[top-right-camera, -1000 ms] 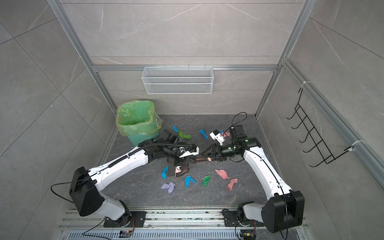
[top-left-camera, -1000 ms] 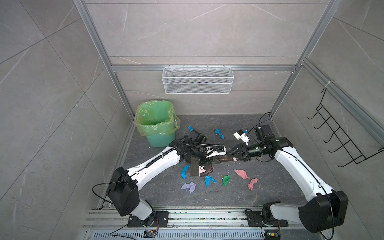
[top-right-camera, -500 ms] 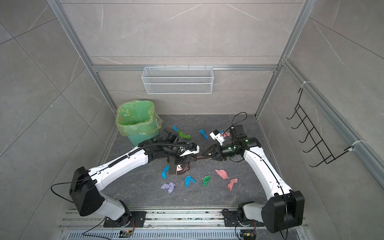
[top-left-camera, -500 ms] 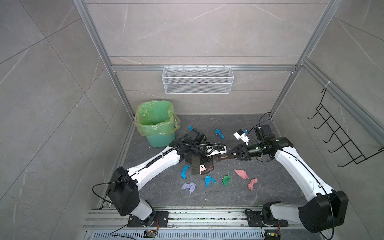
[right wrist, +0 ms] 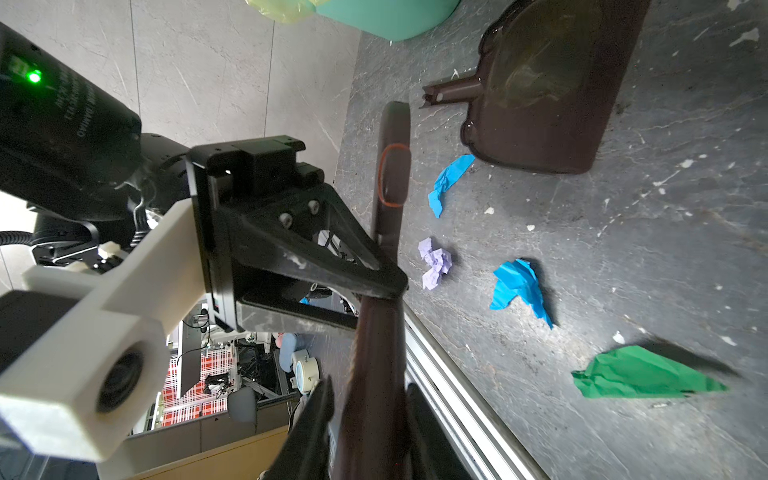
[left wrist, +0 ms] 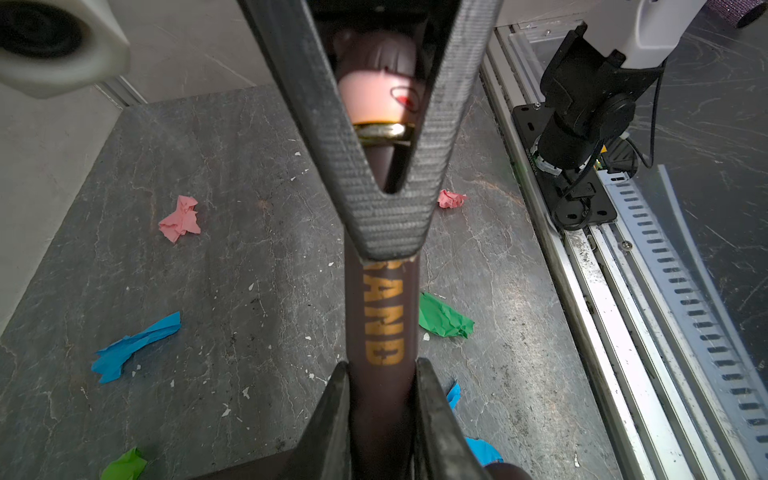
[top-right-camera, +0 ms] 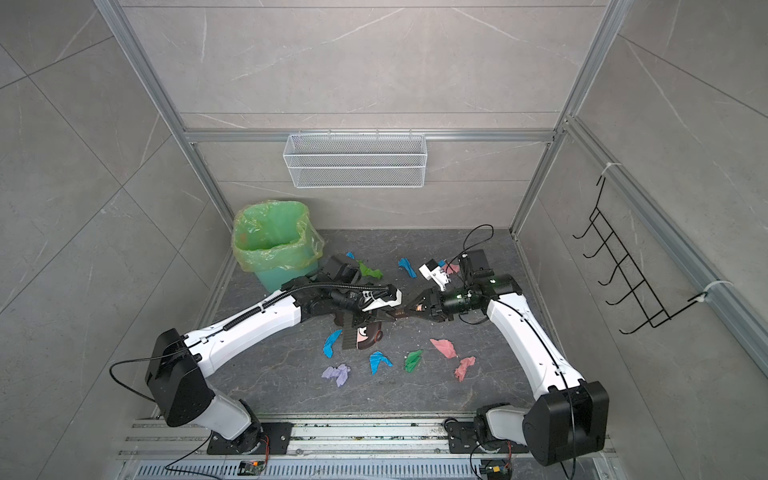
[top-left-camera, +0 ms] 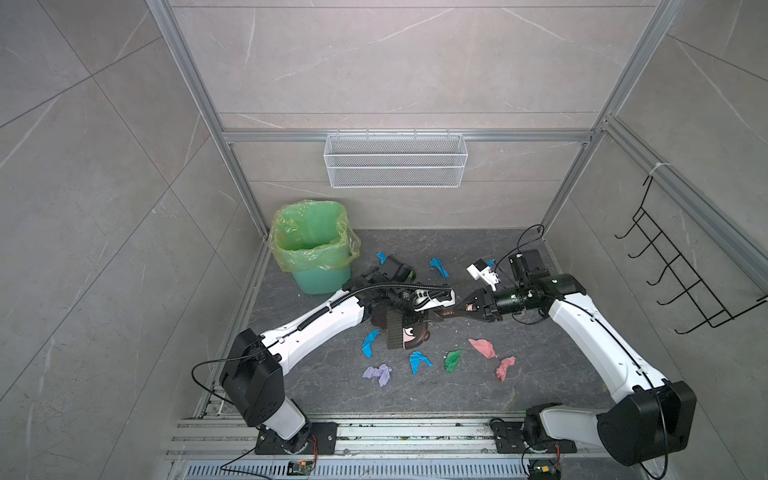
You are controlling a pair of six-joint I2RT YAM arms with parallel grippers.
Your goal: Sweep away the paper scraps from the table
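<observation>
Table [right wrist: 644, 257]: dustpan [right wrist: 540, 104] clear, right-wrist view.

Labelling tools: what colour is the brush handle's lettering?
Orange lettering on brown handle; left wrist view shows best.

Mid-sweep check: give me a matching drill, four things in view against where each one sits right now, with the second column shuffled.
1 bin
2 wire basket
3 brush
4 lavender scrap

a clamped in the left gripper
b hung on the back wall
c loose on the table, near the front
d table's back left corner

Pairs: 1-d, 2-b, 3-a, 4-c
</observation>
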